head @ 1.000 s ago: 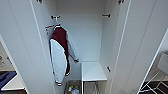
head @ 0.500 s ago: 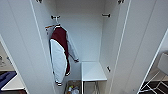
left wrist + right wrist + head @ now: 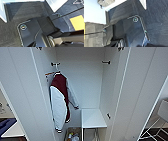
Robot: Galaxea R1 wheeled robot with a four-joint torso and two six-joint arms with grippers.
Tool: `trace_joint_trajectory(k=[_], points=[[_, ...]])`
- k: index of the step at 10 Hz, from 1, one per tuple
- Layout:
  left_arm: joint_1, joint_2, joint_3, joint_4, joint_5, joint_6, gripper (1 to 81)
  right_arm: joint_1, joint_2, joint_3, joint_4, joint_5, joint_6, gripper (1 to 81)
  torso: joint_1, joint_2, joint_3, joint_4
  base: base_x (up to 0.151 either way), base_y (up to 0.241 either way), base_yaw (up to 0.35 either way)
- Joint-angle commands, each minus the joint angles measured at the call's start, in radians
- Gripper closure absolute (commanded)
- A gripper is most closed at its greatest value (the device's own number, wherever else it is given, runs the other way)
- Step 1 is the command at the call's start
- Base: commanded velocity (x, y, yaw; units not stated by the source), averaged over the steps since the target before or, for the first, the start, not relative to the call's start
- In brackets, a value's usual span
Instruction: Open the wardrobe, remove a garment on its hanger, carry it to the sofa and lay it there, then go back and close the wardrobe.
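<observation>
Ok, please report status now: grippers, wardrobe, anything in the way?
Gripper fingers: cannot tell. Wardrobe open, doors wide. Maroon jacket hanging on left wall hook; white shelf low on the right.

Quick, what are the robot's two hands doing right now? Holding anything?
Left hand: empty; whether it is moving or open cannot be told from these pictures.
Right hand: empty too; whether it is moving or open cannot be told either.

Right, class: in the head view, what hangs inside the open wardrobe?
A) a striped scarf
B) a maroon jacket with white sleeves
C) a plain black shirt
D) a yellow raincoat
B: a maroon jacket with white sleeves hangs from a hook on the left inner wall of the open wardrobe, to the left of a small white shelf.
</observation>
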Motion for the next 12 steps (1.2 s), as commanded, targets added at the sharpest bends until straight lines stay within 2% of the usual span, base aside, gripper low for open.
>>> trace_joint_trajectory(k=[1,3,6,8,10,12], points=[[-0.098,-0.359,0.377,-0.057,0.016,0.003,1.0,0.133,-0.194,0.151,0.070,-0.032,0.004,1.0,0.000,0.000,0.000,0.000,0.000,0.000,0.000],[-0.125,-0.506,0.500,-0.059,-0.041,-0.062,1.0,0.185,-0.283,0.180,0.076,-0.035,0.014,1.0,0.000,0.000,0.000,0.000,0.000,0.000,0.000],[-0.182,-0.683,0.581,-0.059,-0.079,-0.187,1.0,0.286,-0.426,0.218,0.076,-0.029,0.131,1.0,0.000,0.000,0.000,0.000,0.000,0.000,0.000],[-0.187,-0.785,0.582,-0.052,-0.180,-0.332,1.0,0.361,-0.499,0.198,0.076,-0.038,0.272,1.0,0.000,0.000,0.000,0.000,0.000,0.000,0.000],[-0.219,-0.868,0.558,-0.051,-0.187,-0.464,1.0,0.441,-0.530,0.160,0.075,-0.050,0.378,1.0,0.000,0.000,0.000,0.000,0.000,0.000,0.000],[-0.295,-0.924,0.478,-0.048,-0.185,-0.648,1.0,0.565,-0.533,0.092,0.076,-0.151,0.453,1.0,0.000,0.000,-0.001,0.000,0.000,0.000,0.000]])
